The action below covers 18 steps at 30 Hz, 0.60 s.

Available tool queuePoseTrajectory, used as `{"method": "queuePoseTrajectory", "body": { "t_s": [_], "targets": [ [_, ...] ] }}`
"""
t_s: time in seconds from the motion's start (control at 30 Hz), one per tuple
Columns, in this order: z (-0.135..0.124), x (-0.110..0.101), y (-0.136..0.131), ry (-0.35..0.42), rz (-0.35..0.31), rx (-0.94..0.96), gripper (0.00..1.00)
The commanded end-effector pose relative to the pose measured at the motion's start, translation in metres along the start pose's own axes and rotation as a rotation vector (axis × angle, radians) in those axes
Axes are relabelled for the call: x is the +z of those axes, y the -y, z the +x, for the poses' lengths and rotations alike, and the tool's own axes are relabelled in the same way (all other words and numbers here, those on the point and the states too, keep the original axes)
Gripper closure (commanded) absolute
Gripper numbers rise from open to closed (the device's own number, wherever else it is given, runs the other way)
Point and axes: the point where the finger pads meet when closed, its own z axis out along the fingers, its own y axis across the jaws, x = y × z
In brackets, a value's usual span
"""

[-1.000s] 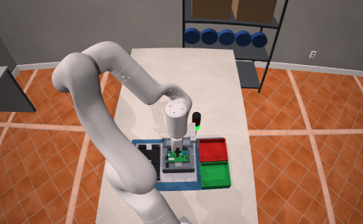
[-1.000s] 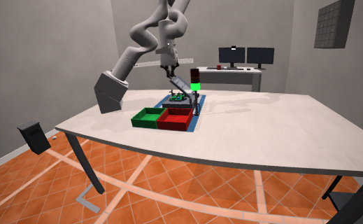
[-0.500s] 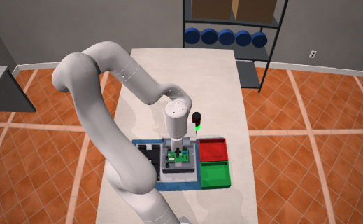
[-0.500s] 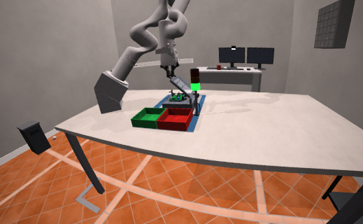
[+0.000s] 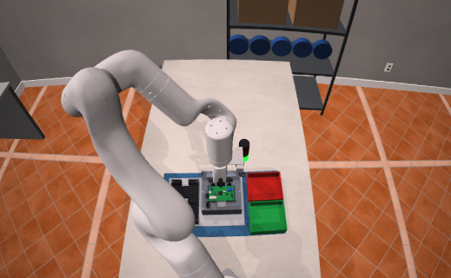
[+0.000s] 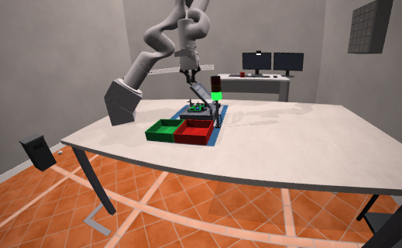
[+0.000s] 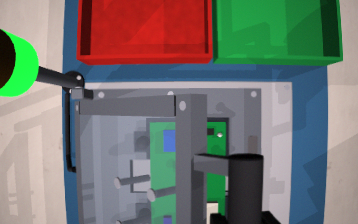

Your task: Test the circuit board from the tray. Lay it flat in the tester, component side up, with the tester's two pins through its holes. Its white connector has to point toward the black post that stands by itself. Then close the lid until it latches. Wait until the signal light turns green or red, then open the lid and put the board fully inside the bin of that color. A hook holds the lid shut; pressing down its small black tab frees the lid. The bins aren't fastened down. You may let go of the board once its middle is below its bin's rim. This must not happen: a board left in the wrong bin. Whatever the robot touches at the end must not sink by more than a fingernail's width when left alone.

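tray: one black tray (image 5: pixel 186 191), left end of the blue mat (image 5: pixel 222 230) on the table (image 5: pixel 226 87).
tester: one tester (image 5: pixel 222 209), middle of mat; I see its lid (image 6: pixel 201 91) tilted up, half open.
board: one green circuit board (image 5: pixel 221 194), flat in the tester, small blue and black parts face up.
gripper: my gripper (image 6: pixel 190 79) is clenched on the lid's raised edge.
light: one signal light (image 6: pixel 216 95), green band lit.
bins: two, red bin (image 5: pixel 263 186) and green bin (image 5: pixel 267 217), touching, right of tester.
views: exterior alone shows the lid angle; wrist alone shows pins under the lid frame.
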Motion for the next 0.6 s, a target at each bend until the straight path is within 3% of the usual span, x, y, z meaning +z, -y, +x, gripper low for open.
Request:
{"method": "queuePoseTrajectory", "body": {
  "t_s": [0.0, 0.57],
  "targets": [
    [0.000, -0.007, 0.009, 0.000, 0.001, 0.000, 1.00],
    [0.000, -0.027, 0.038, 0.000, 0.001, 0.000, 1.00]
  ]
}}
